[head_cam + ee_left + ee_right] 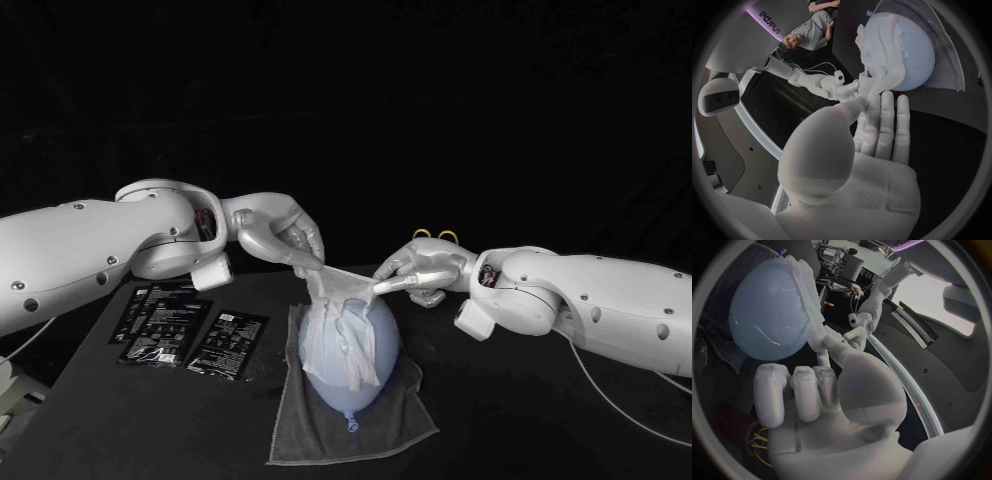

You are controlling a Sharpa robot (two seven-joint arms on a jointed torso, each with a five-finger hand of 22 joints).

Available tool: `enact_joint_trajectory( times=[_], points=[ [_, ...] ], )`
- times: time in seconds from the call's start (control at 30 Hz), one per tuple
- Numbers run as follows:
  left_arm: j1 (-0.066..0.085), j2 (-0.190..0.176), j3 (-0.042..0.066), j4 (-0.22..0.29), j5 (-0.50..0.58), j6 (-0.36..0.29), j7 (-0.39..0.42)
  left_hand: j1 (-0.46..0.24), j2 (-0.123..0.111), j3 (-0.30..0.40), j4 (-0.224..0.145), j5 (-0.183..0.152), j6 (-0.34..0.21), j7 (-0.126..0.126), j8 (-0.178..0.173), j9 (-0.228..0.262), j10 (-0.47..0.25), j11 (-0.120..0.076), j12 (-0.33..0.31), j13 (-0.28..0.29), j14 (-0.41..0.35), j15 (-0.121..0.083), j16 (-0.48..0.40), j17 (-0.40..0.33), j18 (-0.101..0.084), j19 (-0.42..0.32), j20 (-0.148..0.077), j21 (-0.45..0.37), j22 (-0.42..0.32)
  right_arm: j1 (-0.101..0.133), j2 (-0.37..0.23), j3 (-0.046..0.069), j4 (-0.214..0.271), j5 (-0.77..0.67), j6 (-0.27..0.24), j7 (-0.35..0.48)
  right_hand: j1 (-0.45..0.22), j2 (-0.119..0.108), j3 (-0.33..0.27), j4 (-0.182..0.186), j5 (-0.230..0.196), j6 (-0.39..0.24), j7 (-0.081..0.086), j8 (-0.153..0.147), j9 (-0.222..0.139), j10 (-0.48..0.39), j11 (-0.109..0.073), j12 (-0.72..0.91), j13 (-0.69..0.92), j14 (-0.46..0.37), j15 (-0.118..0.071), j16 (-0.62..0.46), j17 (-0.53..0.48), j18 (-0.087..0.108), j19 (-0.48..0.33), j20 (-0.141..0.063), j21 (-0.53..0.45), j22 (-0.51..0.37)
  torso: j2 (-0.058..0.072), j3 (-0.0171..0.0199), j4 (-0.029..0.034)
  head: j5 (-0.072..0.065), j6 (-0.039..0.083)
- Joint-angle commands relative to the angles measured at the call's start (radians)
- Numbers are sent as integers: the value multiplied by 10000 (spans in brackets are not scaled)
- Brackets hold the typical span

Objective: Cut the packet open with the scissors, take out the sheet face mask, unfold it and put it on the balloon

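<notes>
A pale blue balloon (353, 390) lies on a grey towel (392, 430) at the middle of the black table. The white sheet face mask (343, 310) hangs crumpled over the balloon's upper half. Its top edge is stretched between my two hands. My left hand (289, 240) pinches the mask's left corner above the balloon, and my right hand (418, 275) pinches the other end. The left wrist view has my left hand (873, 135), the mask (876, 55) and the balloon (911, 50). The right wrist view has my right hand (811, 390), the mask (811, 305) and the balloon (767, 320).
Three black packets (188, 328) lie side by side left of the towel. Scissors with yellow handles (437, 236) stand upright just behind my right hand; the handles (754, 442) also appear in the right wrist view. The towel (951, 60) spreads under the balloon.
</notes>
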Motion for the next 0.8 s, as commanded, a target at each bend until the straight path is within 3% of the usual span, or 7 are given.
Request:
enact_joint_trajectory(
  times=[0.03, 0.23, 0.8],
  points=[
    [-48, 56, -10, -49, 129, -232, -52, 84, -16, -33, -26, 34, 72, 14, 26, 879, 95, 3, -44, 16, 69, 21, -69, 17, 110, -68, 11, 66, 20, 27, -152, 5, 224, 84, 144, -43, -16, -63, 35, -3, 27, 62, -40, 31, 124, 1042, -70, 46, 2635, 1025, -62, 44, 2627, -16, 671, -84, 33, 2362, -4, 1, -4, -16, -26],
    [-116, 121, -31, -148, 131, -600, -80, 79, -11, -31, -15, 34, 80, 11, 18, 885, 106, 0, -40, 18, 82, 19, -70, 29, 111, -76, 11, 87, 37, 73, -420, 5, 633, -44, -92, -222, -37, -110, 29, -10, 27, 69, -56, 64, 144, 1042, -86, 46, 2635, 1025, -77, 44, 2627, -8, 657, -101, 4, 2352, 0, 4, -5, -5, -27],
    [-211, 222, -43, -341, 93, -1575, 90, 78, -3, -23, -1, 34, 96, 2, 7, 895, 124, -6, -35, 22, 103, 14, -73, 50, 116, -82, 9, 127, 68, 400, -1096, 27, 1816, -481, -1959, -820, -110, -179, 28, 22, 29, 56, -104, 134, 185, 1042, -133, 46, 2635, 1025, -125, 44, 2627, -5, 656, -154, -8, 2347, 4, -6, 11, -36, -15]
  ],
)
